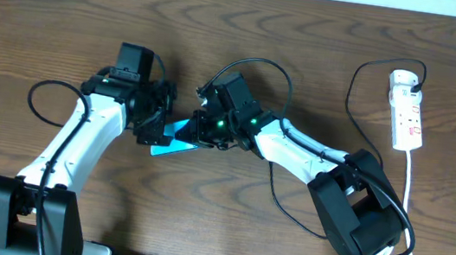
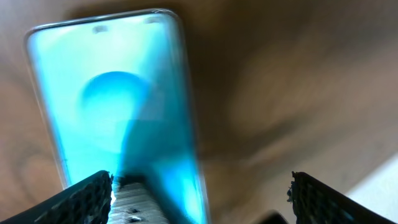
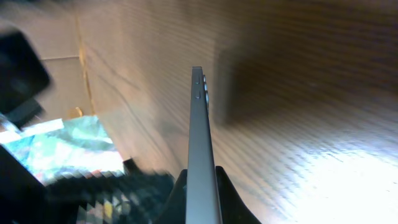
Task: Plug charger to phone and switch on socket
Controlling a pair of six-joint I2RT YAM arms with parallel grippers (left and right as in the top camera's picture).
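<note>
**Gripping of the phone at the centre of the frame**

In the overhead view, the left gripper (image 1: 156, 125) is seen left of centre, just beside the phone (image 1: 176, 141). In the left wrist view its fingers (image 2: 90, 196) are spread wide at the bottom corners of the frame. The jaws are open and nothing is clamped. The cyan screen fills the upper left of that view, close to the left finger.

The phone is found at the centre of the overhead frame, between the two grippers, above the wooden table (image 1: 310, 24). It is pinched by the right gripper (image 1: 207, 130), whose jaws are closed on it. In the right wrist view it is seen edge-on, rising from between the fingers at the bottom centre.

The charger (image 1: 351, 95) is seen as a thin black cable looping at the upper right, running from the top of the socket (image 1: 407, 110). Its plug tip cannot be made out. The socket lies flat at the upper right, well apart from the phone. A white cord (image 1: 408, 211) is trailed from it towards the lower right.
</note>
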